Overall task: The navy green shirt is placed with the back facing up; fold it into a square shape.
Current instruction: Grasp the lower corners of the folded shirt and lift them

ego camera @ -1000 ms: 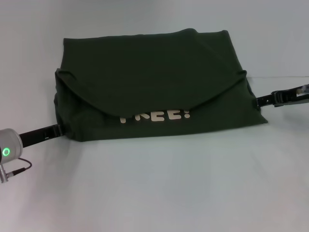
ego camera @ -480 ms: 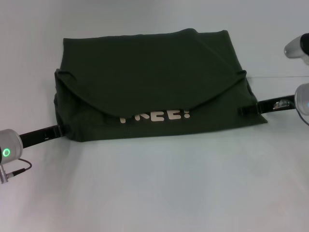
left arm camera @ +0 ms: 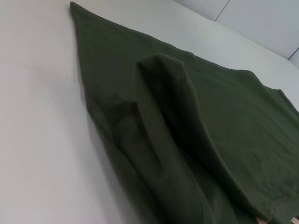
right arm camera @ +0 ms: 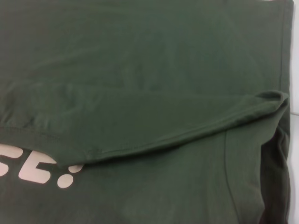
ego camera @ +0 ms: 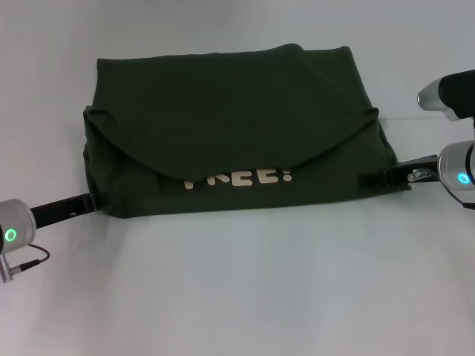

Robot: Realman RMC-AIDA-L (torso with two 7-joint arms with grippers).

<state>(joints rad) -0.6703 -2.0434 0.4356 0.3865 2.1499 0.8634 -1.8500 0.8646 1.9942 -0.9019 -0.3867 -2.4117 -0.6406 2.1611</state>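
The navy green shirt (ego camera: pixel 230 126) lies folded into a wide rectangle in the middle of the table. A curved flap is folded over its near half and partly covers pale lettering (ego camera: pixel 237 178). My left gripper (ego camera: pixel 87 200) reaches in low at the shirt's near left corner, its tip at the cloth edge. From the right, my right gripper (ego camera: pixel 371 179) lies over the near right corner. The left wrist view shows the shirt (left arm camera: pixel 187 116) with a raised fold. In the right wrist view the shirt (right arm camera: pixel 140 70) fills the picture, with the flap's hem and the lettering (right arm camera: pixel 42 170).
A pale table (ego camera: pixel 237 297) spreads around the shirt on all sides. The right arm's grey housing (ego camera: pixel 456 174) sits just right of the shirt, and the left arm's housing (ego camera: pixel 11 233) sits at the near left.
My right gripper has slid left from beside the shirt onto its near right corner, and the right arm's housing has come into view. The left arm has hardly moved.
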